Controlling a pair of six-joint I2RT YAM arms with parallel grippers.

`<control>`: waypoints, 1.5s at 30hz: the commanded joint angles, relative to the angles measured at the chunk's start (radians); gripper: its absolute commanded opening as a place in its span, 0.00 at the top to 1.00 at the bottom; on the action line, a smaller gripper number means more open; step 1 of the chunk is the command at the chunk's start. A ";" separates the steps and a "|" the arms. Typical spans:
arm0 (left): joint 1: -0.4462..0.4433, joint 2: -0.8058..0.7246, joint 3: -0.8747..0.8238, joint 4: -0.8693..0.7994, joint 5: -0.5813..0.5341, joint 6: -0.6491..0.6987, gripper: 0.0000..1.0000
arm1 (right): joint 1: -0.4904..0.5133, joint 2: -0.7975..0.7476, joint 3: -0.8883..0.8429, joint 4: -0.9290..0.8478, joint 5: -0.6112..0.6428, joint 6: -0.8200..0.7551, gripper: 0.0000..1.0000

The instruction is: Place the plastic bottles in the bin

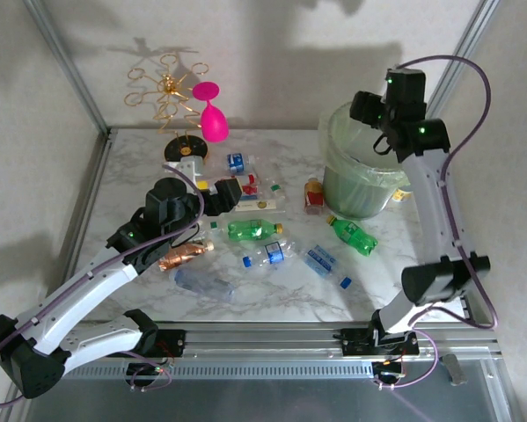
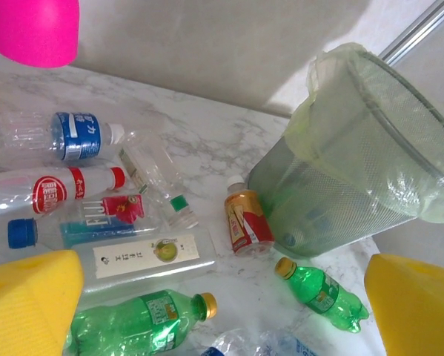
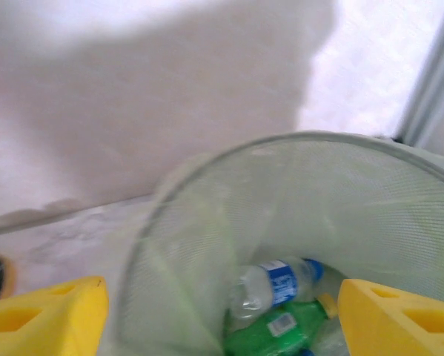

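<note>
Several plastic bottles lie on the marble table: a green one [image 1: 254, 230] [image 2: 136, 322], a smaller green one [image 1: 353, 235] [image 2: 325, 293], a red-and-gold labelled one [image 1: 313, 195] [image 2: 247, 219], a copper-coloured one [image 1: 186, 255] and clear ones with blue labels [image 1: 326, 262] [image 2: 58, 137]. The pale-green bin [image 1: 355, 189] [image 2: 355, 170] [image 3: 207, 245] stands at the back right. Inside it lie a clear blue-labelled bottle [image 3: 277, 285] and a green bottle [image 3: 281, 330]. My right gripper [image 1: 377, 123] [image 3: 222, 326] hangs open over the bin with nothing between its fingers. My left gripper [image 1: 232, 193] [image 2: 222, 311] is open above the bottles at mid-table.
A pink wine glass [image 1: 212, 112] [image 2: 32, 30] and a gold wire rack [image 1: 168, 92] stand at the back left. A crushed clear bottle [image 1: 201, 283] lies near the front edge. Metal frame posts rise at the table's back corners.
</note>
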 commanded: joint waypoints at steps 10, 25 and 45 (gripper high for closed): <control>-0.008 -0.086 0.081 -0.244 -0.199 -0.131 0.01 | 0.345 -0.210 -0.285 -0.055 -0.140 -0.154 0.20; -0.007 -0.146 0.043 -0.393 -0.529 -0.184 0.01 | 0.785 -0.109 -0.556 -0.003 -0.045 -0.266 0.22; -0.006 -0.220 -0.053 -0.217 -0.634 -0.054 0.00 | 0.776 0.412 -0.302 -0.006 0.102 -0.395 0.19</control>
